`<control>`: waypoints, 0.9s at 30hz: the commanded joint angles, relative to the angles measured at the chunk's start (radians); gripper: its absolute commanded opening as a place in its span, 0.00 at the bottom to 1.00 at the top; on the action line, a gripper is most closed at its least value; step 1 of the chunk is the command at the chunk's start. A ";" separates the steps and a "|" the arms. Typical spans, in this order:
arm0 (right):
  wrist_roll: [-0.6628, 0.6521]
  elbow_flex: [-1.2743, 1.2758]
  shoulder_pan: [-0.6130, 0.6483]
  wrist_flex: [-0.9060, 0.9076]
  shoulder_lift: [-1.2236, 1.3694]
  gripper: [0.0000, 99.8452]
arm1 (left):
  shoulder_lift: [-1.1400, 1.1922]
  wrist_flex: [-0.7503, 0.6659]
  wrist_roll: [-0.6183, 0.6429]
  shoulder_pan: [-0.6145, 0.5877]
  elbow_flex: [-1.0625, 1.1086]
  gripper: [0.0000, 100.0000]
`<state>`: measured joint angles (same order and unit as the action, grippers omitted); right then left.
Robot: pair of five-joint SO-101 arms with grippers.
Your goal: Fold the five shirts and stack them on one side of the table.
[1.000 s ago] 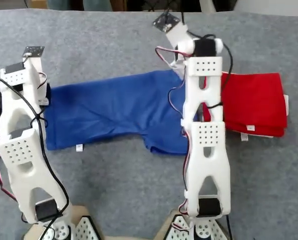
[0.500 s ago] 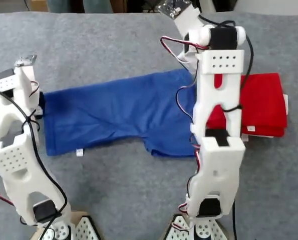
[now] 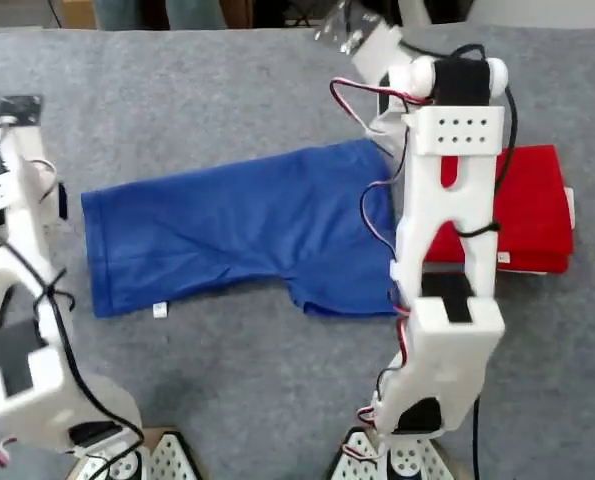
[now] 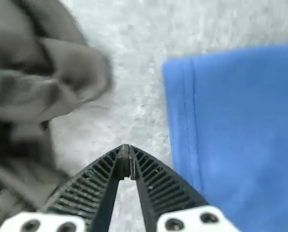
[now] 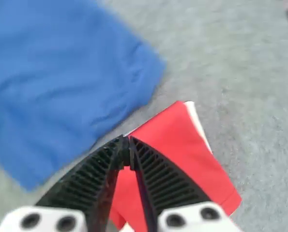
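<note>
Grey, felt-like tabletop (image 3: 227, 90) across the whole frame. Carries at centre a blue shirt (image 3: 227, 225), spread flat, hem toward the left, with a small white tag (image 3: 160, 311) by its lower left corner. Bears at centre right a folded red shirt (image 3: 532, 200), just beside the blue one, a white edge showing along its right side. Holds beyond the blue hem, past a strip of bare grey, a rumpled grey-brown cloth heap (image 4: 32, 82).

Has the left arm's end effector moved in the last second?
Yes. The left end effector has pulled leftward, away from the edge of the blue shirt.
</note>
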<state>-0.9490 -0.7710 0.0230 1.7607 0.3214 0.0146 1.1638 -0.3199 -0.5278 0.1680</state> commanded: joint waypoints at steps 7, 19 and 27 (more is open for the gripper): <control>-0.322 0.855 0.023 -0.104 -0.539 0.03 | -0.204 0.150 -0.012 -0.090 -0.002 0.03; -0.387 1.527 0.224 -0.388 -0.766 0.32 | -0.319 0.175 -0.012 -0.154 0.183 0.03; -0.387 1.722 0.247 -0.637 -0.763 0.32 | -0.626 0.158 -0.014 -0.145 0.423 0.03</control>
<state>-1.3265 0.9137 0.2608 1.2052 -0.4135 -0.5117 1.3357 -0.3261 -0.6720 0.5409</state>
